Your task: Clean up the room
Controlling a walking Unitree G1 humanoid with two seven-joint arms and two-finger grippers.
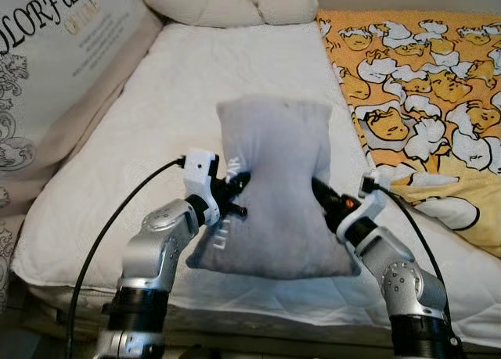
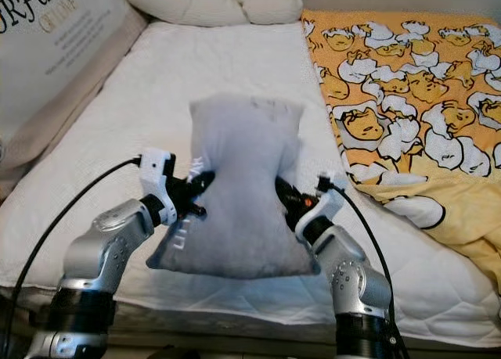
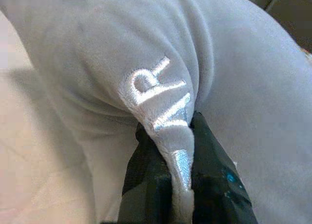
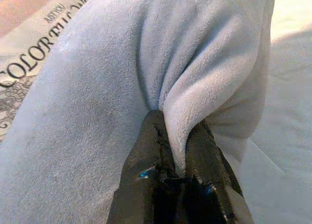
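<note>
Item: soft grey plush pillow with white embroidered lettering (image 1: 274,187), held upright above the white quilted bed (image 1: 156,124). My left hand (image 1: 235,188) pinches its left edge; my right hand (image 1: 322,195) pinches its right edge. Beside: yellow duck-print blanket (image 1: 423,93); cream bolster pillow (image 1: 227,5) at the head.

Wide open white bed (image 1: 196,85) ahead of the grey pillow (image 1: 274,195), plenty of room there. The left claw (image 1: 237,193) and right claw (image 1: 319,191) both pinch its sides, so it blocks the middle. Yellow duck blanket (image 1: 415,93) crowds the right, a printed cushion (image 1: 55,54) walls the left, cream pillows (image 1: 235,5) close the far end.
</note>
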